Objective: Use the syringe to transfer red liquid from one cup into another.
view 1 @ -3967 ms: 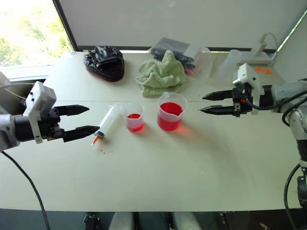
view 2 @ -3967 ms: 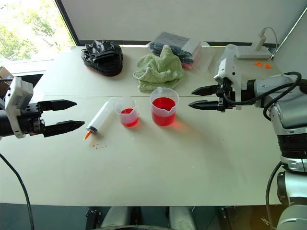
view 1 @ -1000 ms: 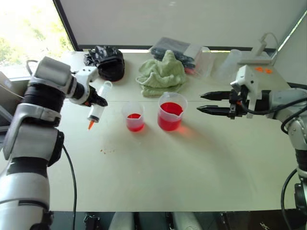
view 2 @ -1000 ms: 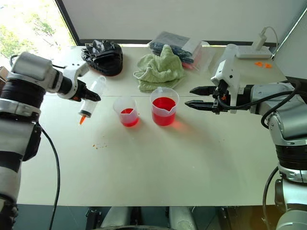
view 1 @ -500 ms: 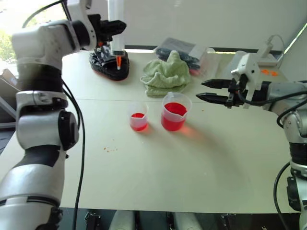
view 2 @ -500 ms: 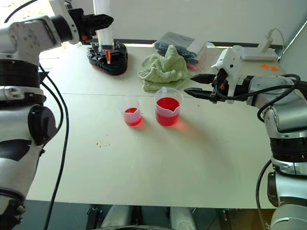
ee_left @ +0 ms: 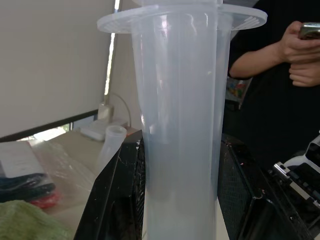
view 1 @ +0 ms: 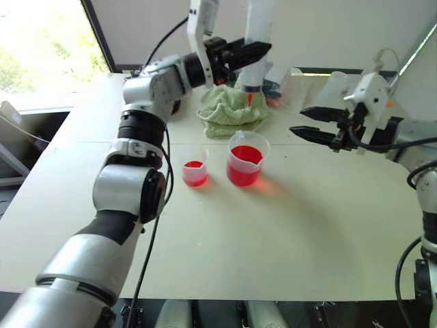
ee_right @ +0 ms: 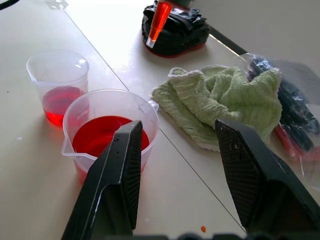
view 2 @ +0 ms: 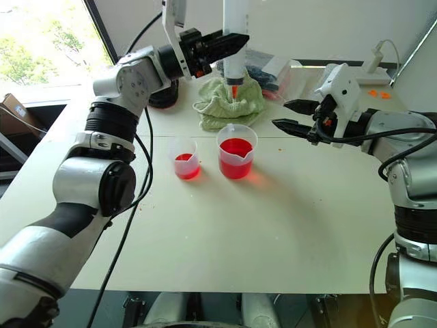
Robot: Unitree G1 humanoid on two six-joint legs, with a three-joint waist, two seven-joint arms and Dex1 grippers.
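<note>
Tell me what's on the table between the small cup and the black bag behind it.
Nothing; in the right eye view, bare table separates the small cup from the black bag.

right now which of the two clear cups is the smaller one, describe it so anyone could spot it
Start at the green towel at the back of the white table. Just in front of it stand two clear cups side by side. The smaller cup is the left one, shorter, with only a little red liquid at its bottom, while the larger beaker has a pouring lip.
</note>
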